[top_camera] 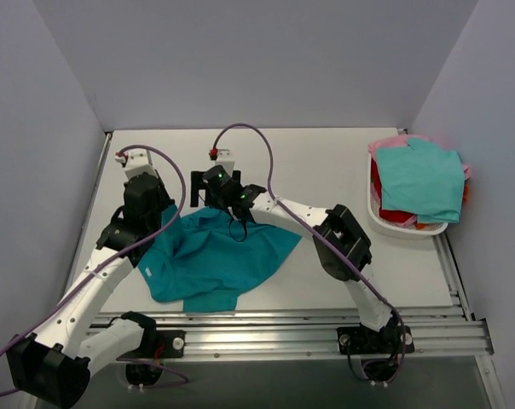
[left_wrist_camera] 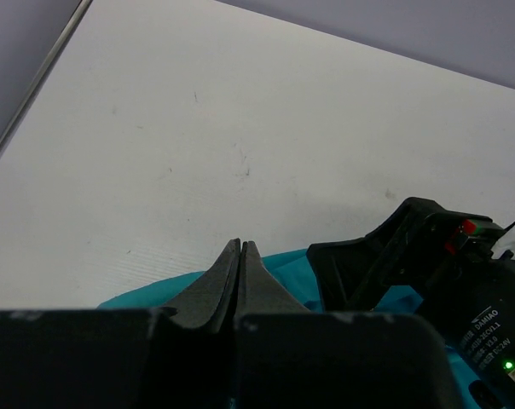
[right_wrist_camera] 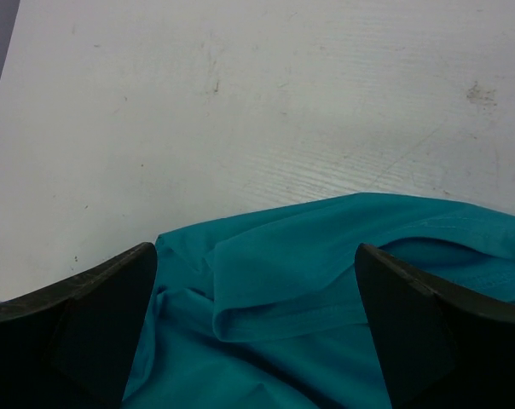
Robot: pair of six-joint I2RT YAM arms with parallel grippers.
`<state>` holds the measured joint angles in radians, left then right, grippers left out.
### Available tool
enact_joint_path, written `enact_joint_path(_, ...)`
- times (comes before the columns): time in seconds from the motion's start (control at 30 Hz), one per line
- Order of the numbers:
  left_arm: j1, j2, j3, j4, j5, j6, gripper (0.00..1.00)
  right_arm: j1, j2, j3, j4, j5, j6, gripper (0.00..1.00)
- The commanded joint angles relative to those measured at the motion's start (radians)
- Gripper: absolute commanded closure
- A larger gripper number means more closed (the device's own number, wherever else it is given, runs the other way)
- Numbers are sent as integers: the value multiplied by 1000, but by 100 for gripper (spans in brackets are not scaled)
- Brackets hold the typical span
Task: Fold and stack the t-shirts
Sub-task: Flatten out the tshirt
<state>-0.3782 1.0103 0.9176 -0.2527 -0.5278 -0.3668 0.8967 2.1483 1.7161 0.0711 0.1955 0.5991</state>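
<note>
A deep teal-blue t-shirt lies crumpled on the white table, left of centre. My left gripper is at the shirt's upper left edge. In the left wrist view its fingers are pressed together, with teal cloth spreading out on both sides of them. My right gripper hovers over the shirt's upper edge. It is open, and a rolled hem fold of the shirt lies between its fingers. Its black body shows in the left wrist view.
A white basket stands at the right edge. It holds an aqua-green shirt on top of red and pink cloth. Grey walls close in the back and sides. A metal rail runs along the near edge.
</note>
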Motion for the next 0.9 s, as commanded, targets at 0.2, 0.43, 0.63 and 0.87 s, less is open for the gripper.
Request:
enact_joint_path(0.2, 9, 19, -6, 64, -23, -6, 98, 105, 41, 112, -47, 45, 47, 5)
enact_joint_path(0.43, 15, 11, -5, 56, -21, -6, 98, 148, 45, 77, -53, 58, 90, 5)
enact_joint_path(0.63, 18, 2, -16, 50, -29, -6, 98, 150, 28, -16, -37, 85, 117, 5)
enact_joint_path(0.87, 18, -19, -23, 46, -26, -9, 98, 133, 22, -79, -14, 101, 136, 6)
